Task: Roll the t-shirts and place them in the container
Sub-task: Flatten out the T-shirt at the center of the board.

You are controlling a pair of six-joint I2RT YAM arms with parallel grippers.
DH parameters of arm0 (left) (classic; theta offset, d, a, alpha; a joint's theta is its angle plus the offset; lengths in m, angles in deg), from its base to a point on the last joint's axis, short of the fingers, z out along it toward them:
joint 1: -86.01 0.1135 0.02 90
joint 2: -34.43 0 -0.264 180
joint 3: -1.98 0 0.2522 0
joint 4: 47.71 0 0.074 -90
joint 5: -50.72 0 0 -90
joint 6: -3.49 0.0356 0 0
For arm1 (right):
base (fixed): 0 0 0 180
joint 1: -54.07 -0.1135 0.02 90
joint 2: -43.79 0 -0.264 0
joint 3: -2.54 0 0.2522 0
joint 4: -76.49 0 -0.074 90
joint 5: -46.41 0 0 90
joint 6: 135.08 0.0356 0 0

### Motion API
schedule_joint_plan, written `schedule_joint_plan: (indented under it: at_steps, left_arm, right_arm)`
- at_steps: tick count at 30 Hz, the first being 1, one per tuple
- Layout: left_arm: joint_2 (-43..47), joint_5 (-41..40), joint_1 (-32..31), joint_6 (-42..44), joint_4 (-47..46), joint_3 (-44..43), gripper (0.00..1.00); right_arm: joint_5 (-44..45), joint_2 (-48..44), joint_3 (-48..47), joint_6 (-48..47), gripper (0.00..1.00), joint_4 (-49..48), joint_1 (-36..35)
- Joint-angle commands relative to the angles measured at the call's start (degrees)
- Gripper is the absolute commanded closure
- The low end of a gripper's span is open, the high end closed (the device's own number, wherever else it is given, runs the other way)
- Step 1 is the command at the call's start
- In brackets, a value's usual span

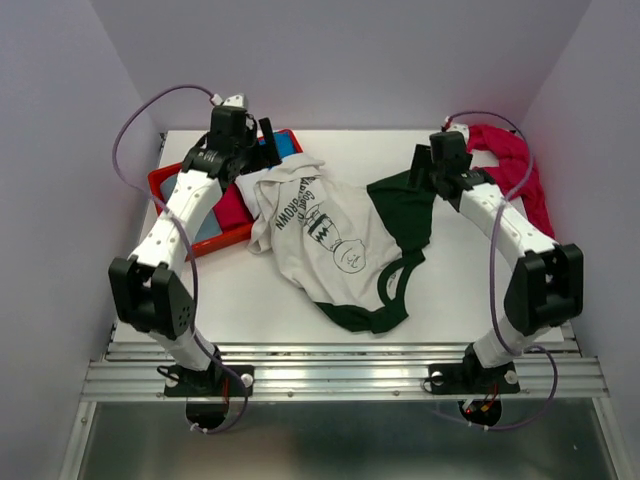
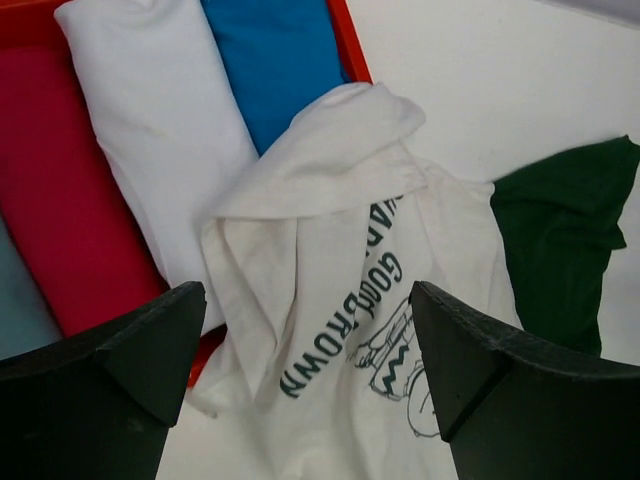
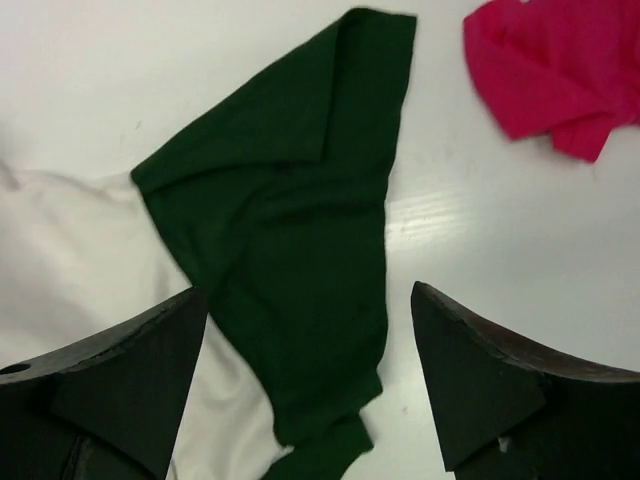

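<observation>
Cream t-shirt (image 2: 330, 230) lies rumpled beneath the left gripper's (image 2: 305, 290) wide, empty fingers, its green sleeve (image 3: 290, 220) below the right gripper's (image 3: 305, 292) spread fingers, both likely poised to flatten it before rolling.

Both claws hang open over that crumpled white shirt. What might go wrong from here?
1. The cream t-shirt lies bunched, one edge draped over the rim of the red tray; the left gripper, open above that spot, might snag the tray or the rolled white cloth inside.
2. The green sleeve under the open right gripper is folded over, so a roll may come out lopsided.
</observation>
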Motion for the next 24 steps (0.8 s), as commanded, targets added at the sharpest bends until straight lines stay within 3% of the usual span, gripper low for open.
schedule_joint_plan:
  at_steps: [1,5,8,13,16,19,22,24]
  left_arm:
    - [13.13,-0.92,-0.64,-0.80,-4.99,10.90,0.08]
    - [23.67,3.01,-2.57,-3.78,-8.96,24.38,0.22]
    - [26.85,3.30,-5.38,-6.24,-10.02,32.04,0.26]
    - [28.71,1.81,-13.73,-9.50,-11.69,40.48,0.31]
    - [28.36,2.60,-16.10,-11.69,-14.14,44.26,0.31]
    - [26.87,3.13,-17.78,-13.63,-16.34,46.99,0.25]
    - [24.23,2.60,-20.06,-15.12,-18.01,48.66,0.21]
    - [22.21,2.60,-21.82,-16.00,-19.68,49.89,0.21]
  right_arm:
    - [-9.07,-10.89,10.41,7.41,0.12,-0.61,-0.11]
    - [-17.31,-18.79,20.73,12.85,0.17,-0.71,-0.11]
    - [-20.94,-22.58,27.74,16.27,0.19,-1.67,-3.61]
    - [-19.37,-26.99,34.97,22.61,0.22,-1.32,-13.37]
    - [-18.75,-26.91,40.24,26.65,0.24,-2.37,-17.50]
    - [-18.49,-25.76,43.68,29.64,0.25,-3.86,-20.84]
    - [-18.57,-23.39,45.70,30.97,0.26,-6.58,-21.47]
    - [-17.61,-21.02,45.71,31.15,0.32,-7.21,-21.47]
